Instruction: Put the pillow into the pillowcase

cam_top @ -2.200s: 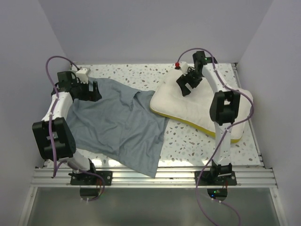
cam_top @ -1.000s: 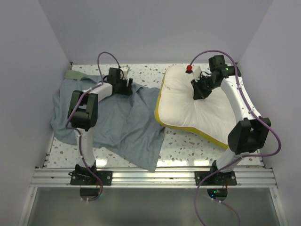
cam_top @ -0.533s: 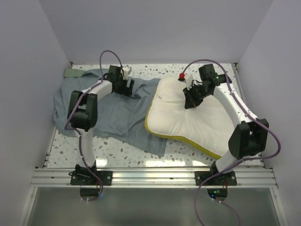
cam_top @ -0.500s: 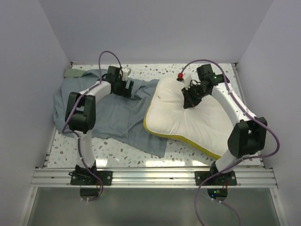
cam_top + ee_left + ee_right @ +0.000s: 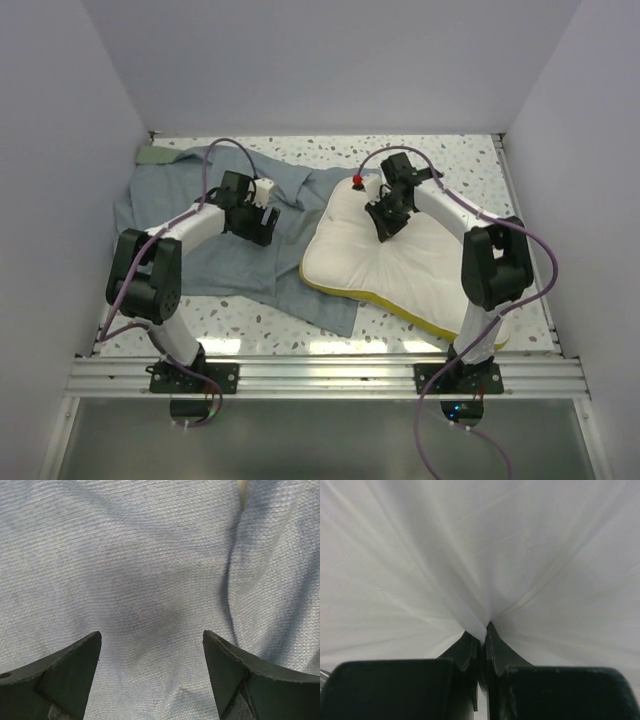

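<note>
The pillow (image 5: 410, 262), cream-white with a yellow edge along its near side, lies right of centre on the speckled table. My right gripper (image 5: 386, 222) is shut on a pinch of the pillow's top cloth (image 5: 485, 555), near the middle; the fabric gathers into folds at the fingertips (image 5: 490, 630). The grey-blue pillowcase (image 5: 210, 255) lies wrinkled and spread at the left, its right edge tucked under the pillow's left side. My left gripper (image 5: 255, 228) hovers over the pillowcase (image 5: 150, 580), open, with only flat cloth between its fingers (image 5: 75, 665).
The speckled table (image 5: 460, 170) shows bare at the back right and along the front. An olive corner of cloth (image 5: 152, 157) peeks out at the far left. Pale walls close in on three sides, and a metal rail (image 5: 320, 375) runs along the near edge.
The right gripper has dragged the pillow left and nearer, farther onto the pillowcase's edge. The left gripper has moved from the pillowcase's far edge toward its middle, and its jaws stand open.
</note>
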Controlling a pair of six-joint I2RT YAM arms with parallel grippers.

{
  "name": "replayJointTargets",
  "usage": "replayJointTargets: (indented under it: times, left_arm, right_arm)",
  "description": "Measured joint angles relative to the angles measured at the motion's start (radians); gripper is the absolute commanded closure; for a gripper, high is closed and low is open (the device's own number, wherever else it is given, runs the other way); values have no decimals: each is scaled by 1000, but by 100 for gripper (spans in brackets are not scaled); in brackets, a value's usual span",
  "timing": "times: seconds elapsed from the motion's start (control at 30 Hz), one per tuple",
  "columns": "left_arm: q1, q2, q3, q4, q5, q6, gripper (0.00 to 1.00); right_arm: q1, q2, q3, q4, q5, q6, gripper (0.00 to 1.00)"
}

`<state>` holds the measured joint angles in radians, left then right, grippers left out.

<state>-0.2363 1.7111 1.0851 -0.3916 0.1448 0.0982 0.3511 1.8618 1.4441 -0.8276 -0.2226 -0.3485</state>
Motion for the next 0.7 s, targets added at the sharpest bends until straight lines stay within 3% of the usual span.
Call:
replayJointTargets:
  times: [0.23, 0.57, 0.7]
  left_arm:
    - [-77, 64, 34, 23, -1, -10, 21]
    - [-173, 146, 96, 49, -28, -35, 21]
    - [-195, 195, 136, 53, -67, -39, 30]
  right_arm:
    - [-1, -54, -38, -18, 28, -8, 100]
    - [-1, -55, -41, -23, 29, -10, 100]
    - [-1, -56, -41, -23, 29, -10, 100]
